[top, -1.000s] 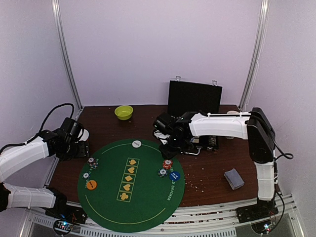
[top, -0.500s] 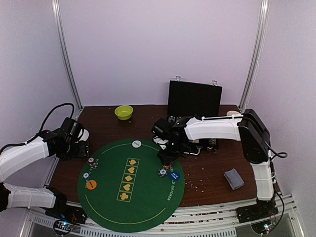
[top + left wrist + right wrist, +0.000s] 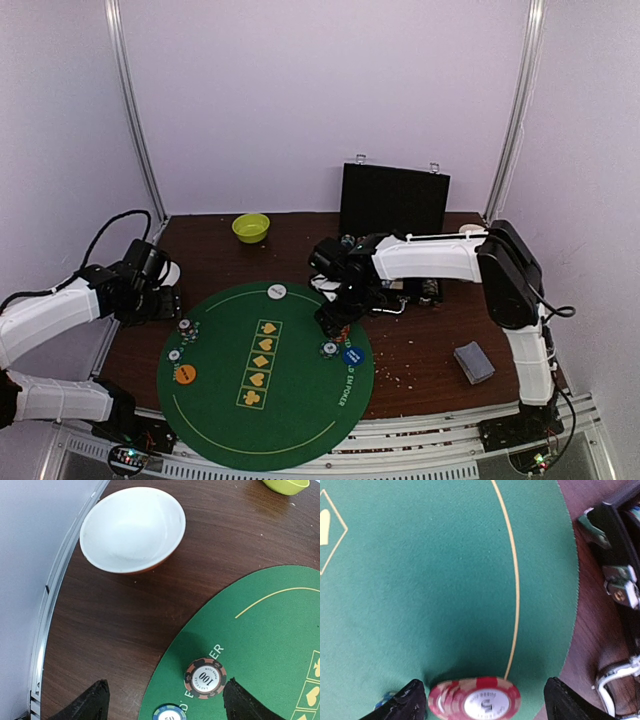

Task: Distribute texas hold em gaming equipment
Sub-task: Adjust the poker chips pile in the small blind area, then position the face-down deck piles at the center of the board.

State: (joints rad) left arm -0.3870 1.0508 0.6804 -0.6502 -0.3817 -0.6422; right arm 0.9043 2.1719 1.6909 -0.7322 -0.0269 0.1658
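Lying on the worktop point(image 3: 425, 352), the green mat point(image 3: 215, 405) gains one more chip: the right pincer point(image 3: 485, 702), narrower a second ago, now has its fingers wide apart and holds nothing. The left pincer point(image 3: 167, 704) is apart too, empty. The red chip point(image 3: 476, 699) rests on the mat between the right fingers, delivered

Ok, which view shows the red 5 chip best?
Right wrist: the red 5 chip lies on the green mat inside the open right gripper, number readable. Top external hides it under that gripper; left wrist misses it.
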